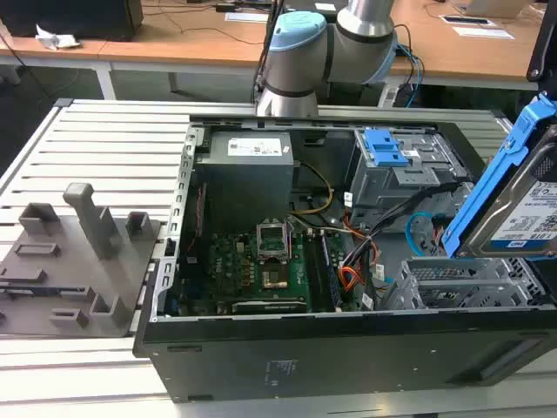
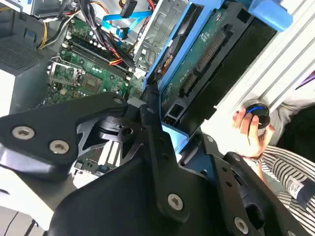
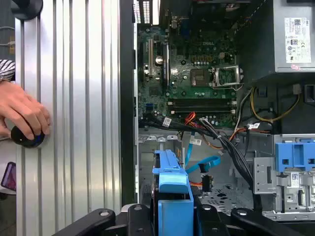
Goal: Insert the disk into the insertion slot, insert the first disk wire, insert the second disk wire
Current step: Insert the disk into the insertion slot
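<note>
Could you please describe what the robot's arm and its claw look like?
The arm is a thick silver-grey tube with rounded joints, one of them closed by a pale blue round cap. The claw is matte black, built of flat angular links that are fastened with silver screws.

Arm bent at its joint, tool clamped on the tilted disk
</note>
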`<state>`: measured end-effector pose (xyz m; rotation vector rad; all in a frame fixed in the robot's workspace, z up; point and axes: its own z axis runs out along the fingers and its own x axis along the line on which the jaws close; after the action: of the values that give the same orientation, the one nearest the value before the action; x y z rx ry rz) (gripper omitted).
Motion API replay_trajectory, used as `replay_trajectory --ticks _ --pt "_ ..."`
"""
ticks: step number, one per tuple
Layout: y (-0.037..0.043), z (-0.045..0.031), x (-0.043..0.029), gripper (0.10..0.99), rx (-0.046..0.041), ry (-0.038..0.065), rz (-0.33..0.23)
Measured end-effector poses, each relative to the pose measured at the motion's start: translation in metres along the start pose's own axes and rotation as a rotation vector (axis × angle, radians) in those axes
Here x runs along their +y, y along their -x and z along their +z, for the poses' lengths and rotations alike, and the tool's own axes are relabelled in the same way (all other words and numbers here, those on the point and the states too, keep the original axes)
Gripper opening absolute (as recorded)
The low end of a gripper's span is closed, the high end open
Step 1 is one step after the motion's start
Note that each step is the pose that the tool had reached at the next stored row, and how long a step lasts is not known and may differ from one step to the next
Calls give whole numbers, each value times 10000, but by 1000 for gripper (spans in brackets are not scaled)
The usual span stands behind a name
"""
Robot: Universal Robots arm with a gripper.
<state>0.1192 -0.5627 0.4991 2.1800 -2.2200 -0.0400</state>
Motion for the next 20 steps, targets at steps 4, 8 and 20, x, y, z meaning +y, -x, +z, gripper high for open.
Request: replay_trajectory --ticks 4,8,20 --pt "0 72 -3 365 0 0 0" --pt "0 98 -4 365 0 0 0" --pt "1 180 -7 365 1 0 0"
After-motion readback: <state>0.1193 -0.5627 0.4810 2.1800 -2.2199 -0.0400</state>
